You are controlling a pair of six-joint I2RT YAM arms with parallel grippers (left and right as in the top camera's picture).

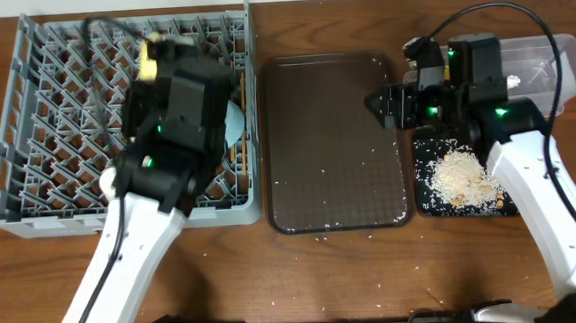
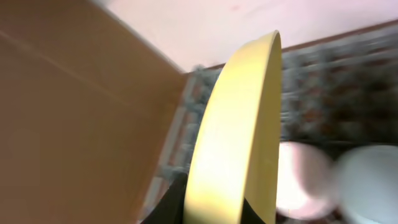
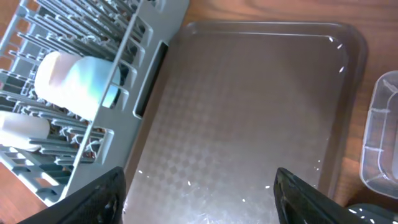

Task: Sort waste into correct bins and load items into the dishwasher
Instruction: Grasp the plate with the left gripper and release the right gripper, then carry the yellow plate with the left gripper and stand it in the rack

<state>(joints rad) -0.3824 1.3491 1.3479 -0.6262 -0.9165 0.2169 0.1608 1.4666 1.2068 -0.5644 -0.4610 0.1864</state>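
The yellow plate (image 2: 236, 124) stood on edge above the grey dish rack (image 1: 25, 127). Its rim was pinched at the bottom between the dark fingers (image 2: 166, 208) of the left gripper (image 2: 210, 211), whose jaws were clamped on it. From overhead only a sliver of the plate showed past the left arm's black wrist, over the rack's far rows. Whether the plate touched the pegs could not be told.

Inside the rack, close to its right wall, a light blue bowl (image 3: 87, 84) lay on its side among the pegs, with a pale pink bowl (image 3: 22, 127) just beside it.

Just beside the rack's right wall lay the dark brown serving tray (image 1: 330, 109), with scattered beige crumbs (image 1: 319, 170) on it. More specks lay on the table (image 1: 235, 275) off the tray's front edge. Farther from the rack, past that tray, the black tray (image 1: 423, 205) held a heap of the same crumbs, and the clear tub (image 1: 552, 60) sat just behind it.

The right gripper (image 3: 199, 199) hovered over the edge of the brown tray away from the rack. Its fingers (image 3: 93, 199) were spread wide apart, with nothing between them.
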